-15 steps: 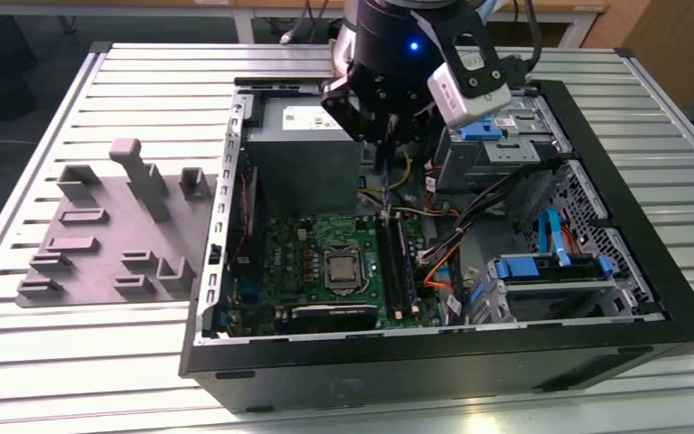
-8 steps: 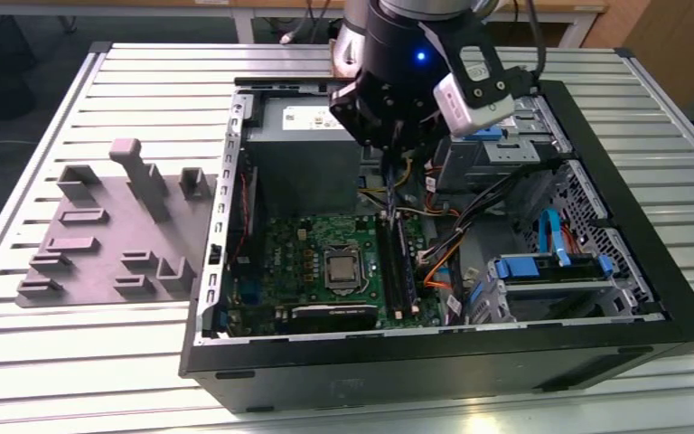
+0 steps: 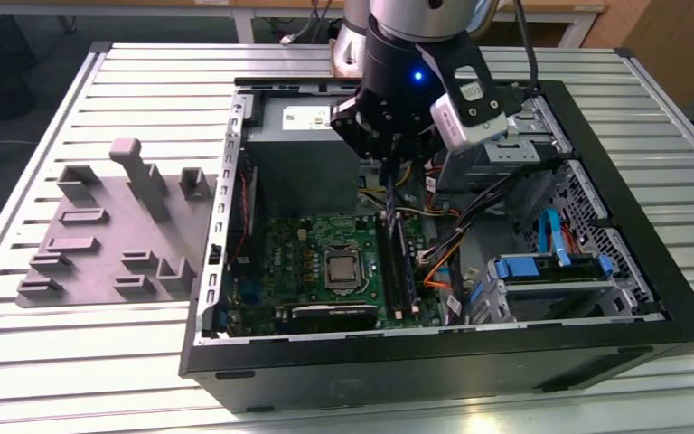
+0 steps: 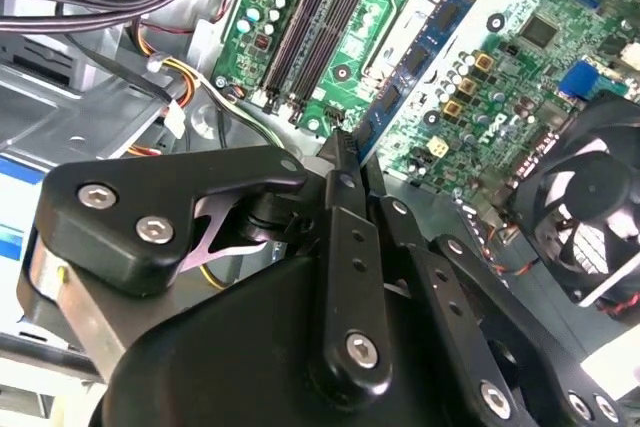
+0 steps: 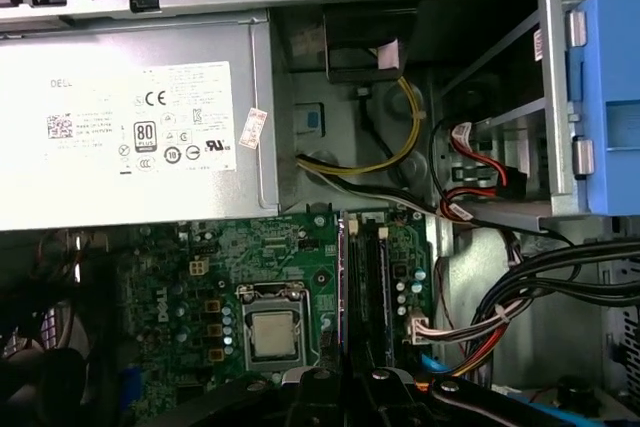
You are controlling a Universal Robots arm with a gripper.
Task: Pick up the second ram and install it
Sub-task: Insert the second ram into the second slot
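Observation:
The second ram is a thin blue-green stick with black chips, and it reaches out from my gripper's tips. My gripper is shut on it. In the exterior view my gripper hangs inside the open computer case, over the far part of the green motherboard. The ram shows there as a thin dark strip below the fingers. It is held above the board, clear of the black memory slots and near their far end. In the first wrist view my gripper sits just short of those slots.
A grey holder tray with raised blocks lies on the slatted table at the exterior view's left. Inside the case are the power supply, the processor socket, a fan, cable bundles and a blue drive bracket.

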